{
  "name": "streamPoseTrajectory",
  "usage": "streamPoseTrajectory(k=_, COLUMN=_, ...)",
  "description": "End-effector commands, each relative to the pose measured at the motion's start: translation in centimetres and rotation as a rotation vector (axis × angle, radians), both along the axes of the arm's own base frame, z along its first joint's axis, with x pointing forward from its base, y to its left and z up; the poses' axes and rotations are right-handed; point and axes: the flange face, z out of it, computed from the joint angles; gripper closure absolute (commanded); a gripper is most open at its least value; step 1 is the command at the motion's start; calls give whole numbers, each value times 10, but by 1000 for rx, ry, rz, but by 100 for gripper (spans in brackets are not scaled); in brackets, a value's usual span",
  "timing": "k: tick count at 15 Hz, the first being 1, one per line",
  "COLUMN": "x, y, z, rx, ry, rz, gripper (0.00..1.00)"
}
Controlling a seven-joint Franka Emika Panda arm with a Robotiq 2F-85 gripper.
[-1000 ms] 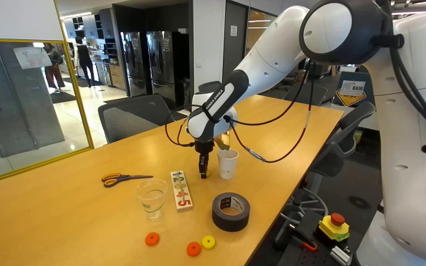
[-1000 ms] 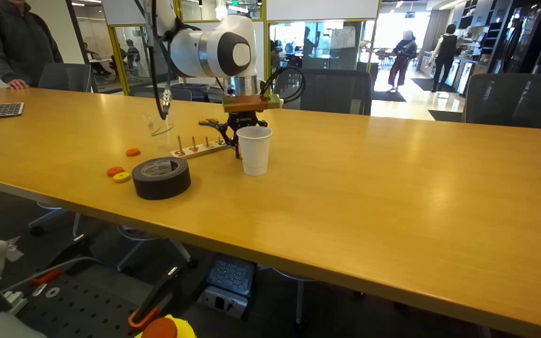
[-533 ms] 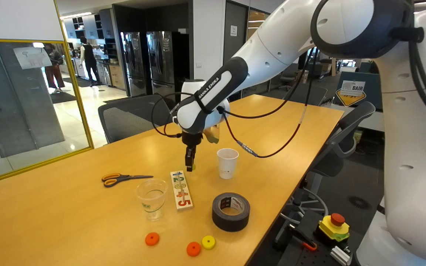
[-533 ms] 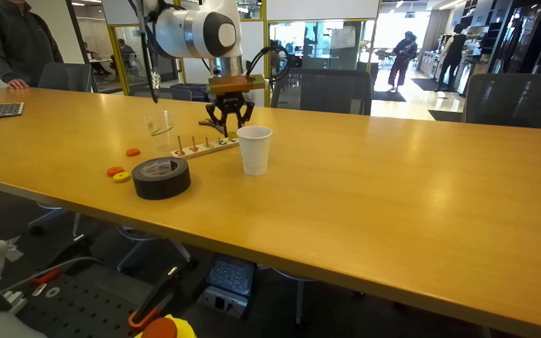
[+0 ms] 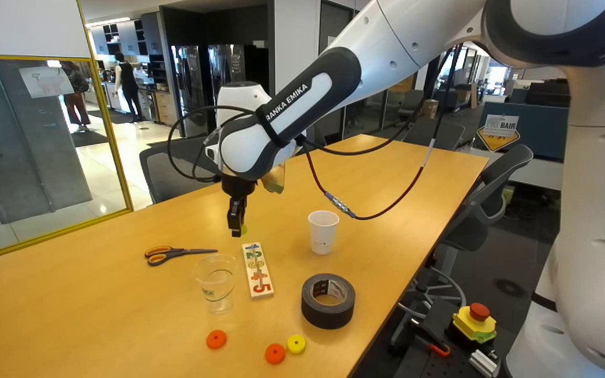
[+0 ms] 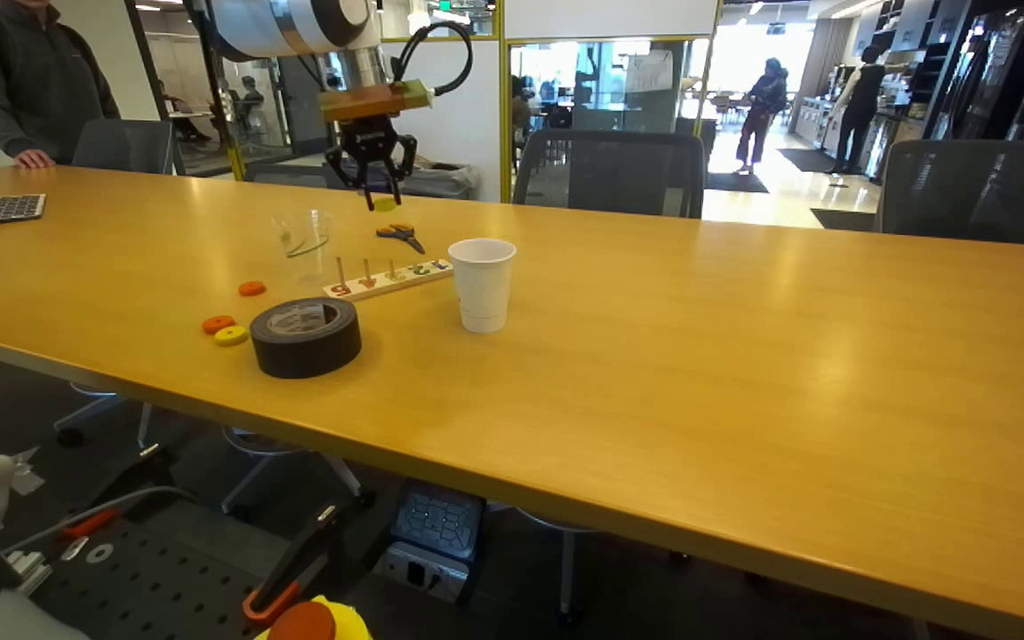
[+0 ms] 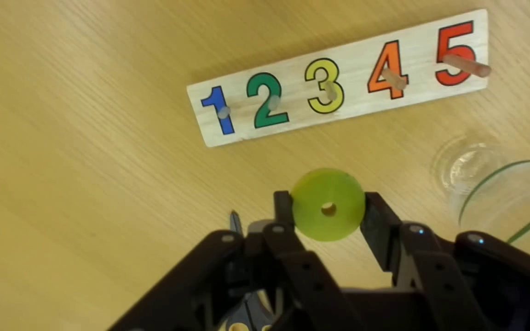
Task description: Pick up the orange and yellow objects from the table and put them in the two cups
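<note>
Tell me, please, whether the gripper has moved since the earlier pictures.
Yes: in both exterior views the gripper has moved up and toward the picture's left, away from the white cup, which has stayed put.

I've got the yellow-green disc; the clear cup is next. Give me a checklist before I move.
1. Yellow-green disc pinched on both sides by the gripper: ok.
2. Disc lifted off the table: ok.
3. Clear cup standing upright: ok.
4. Disc lined up over the clear cup: not ok, the cup is off to the side.
5. White cup holding nothing: cannot tell, its bottom is hidden.
</note>
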Motion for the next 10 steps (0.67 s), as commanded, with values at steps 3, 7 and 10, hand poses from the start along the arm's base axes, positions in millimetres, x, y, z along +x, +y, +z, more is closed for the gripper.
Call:
streamPoseTrajectory(k=3, x=-17, y=49, z=23, rx=-5, ry=72, rz=22, gripper=80)
streamPoseTrajectory(k=7, x=-27, y=74, z=23, rx=39, ry=115, rz=54, gripper=80)
streamPoseTrajectory(k=10, x=-32, y=82, z=20, rx=90, ry=135, rz=62, gripper=80)
